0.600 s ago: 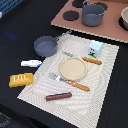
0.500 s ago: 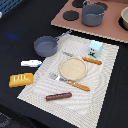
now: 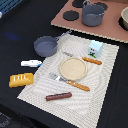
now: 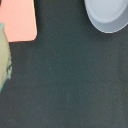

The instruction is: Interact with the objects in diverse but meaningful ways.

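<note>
Dark tabletop (image 3: pixel 20 20) is seen spread with one striped placemat (image 3: pixel 107 80), on which one round plate (image 3: pixel 73 68), one fork (image 3: pixel 68 81), one brown sausage stick (image 3: pixel 58 96) and one pale blue carton (image 3: pixel 94 49) are laid. One grey saucepan (image 3: pixel 46 46), one white tube (image 3: pixel 31 63) and one yellow block (image 3: pixel 21 79) are set just off the mat. One grey pot (image 3: pixel 93 13) is placed on the toy stove (image 3: pixel 111 27). The pincer is part open.
</note>
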